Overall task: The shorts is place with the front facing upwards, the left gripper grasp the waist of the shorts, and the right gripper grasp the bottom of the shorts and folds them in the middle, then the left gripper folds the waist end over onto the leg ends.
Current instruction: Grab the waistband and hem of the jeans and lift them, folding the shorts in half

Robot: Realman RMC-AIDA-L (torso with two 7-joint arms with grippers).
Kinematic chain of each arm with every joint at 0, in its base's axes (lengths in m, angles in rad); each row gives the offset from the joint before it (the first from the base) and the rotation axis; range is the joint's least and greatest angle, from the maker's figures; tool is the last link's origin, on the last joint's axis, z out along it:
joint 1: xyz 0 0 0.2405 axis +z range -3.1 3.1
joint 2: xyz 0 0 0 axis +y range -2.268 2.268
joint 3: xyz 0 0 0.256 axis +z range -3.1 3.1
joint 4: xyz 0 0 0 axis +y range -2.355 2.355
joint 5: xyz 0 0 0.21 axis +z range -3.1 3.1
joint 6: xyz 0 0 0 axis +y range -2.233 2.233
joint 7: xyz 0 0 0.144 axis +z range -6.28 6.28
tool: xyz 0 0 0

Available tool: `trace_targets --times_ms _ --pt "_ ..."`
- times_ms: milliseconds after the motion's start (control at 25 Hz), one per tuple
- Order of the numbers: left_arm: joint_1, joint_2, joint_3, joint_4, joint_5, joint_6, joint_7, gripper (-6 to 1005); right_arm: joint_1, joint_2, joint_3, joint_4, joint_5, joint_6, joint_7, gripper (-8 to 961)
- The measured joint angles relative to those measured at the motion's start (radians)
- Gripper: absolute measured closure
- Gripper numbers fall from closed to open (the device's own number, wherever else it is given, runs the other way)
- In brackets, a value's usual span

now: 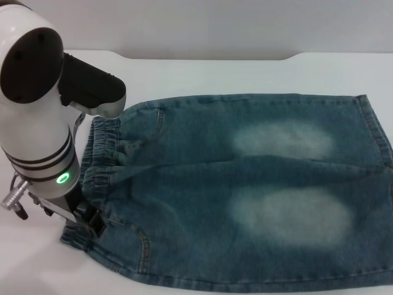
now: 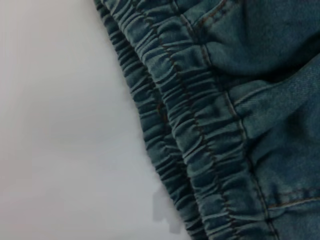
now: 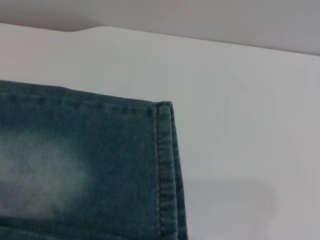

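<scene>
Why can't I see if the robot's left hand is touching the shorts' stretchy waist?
Cannot tell. In the head view the left gripper meets the shorts at the waistband, but contact is hidden.

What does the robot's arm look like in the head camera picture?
The left arm has a glossy white rounded shell with a black round cap and a black link with a grey end. Dark bands ring the wrist above a lit green ring. A silver knurled fitting sticks out, and the claw is black. The right arm is out of view.

The shorts [image 1: 258,184] are matt blue denim, faded pale in patches, with a puckered elastic waistband [image 2: 200,150]; the table [image 1: 202,74] is smooth white, the arm [image 1: 37,104] glossy plastic
</scene>
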Motion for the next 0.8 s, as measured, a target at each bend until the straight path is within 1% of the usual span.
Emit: trace_targets --times_ms 160,440,800 --pt "-0.004 -0.003 0.005 0.018 -0.007 0.013 -0.003 183 -0.003 -0.005 -0.001 -0.001 -0.001 0.008 0.0 271" --pt "-0.005 -0.003 0.011 0.03 -0.034 0.025 -0.007 193 -0.01 -0.007 -0.001 0.001 -0.001 0.013 0.0 271" --pt "-0.008 -0.002 0.025 0.045 -0.032 0.038 -0.009 206 -0.011 -0.009 -0.012 0.003 -0.001 0.017 0.0 272"
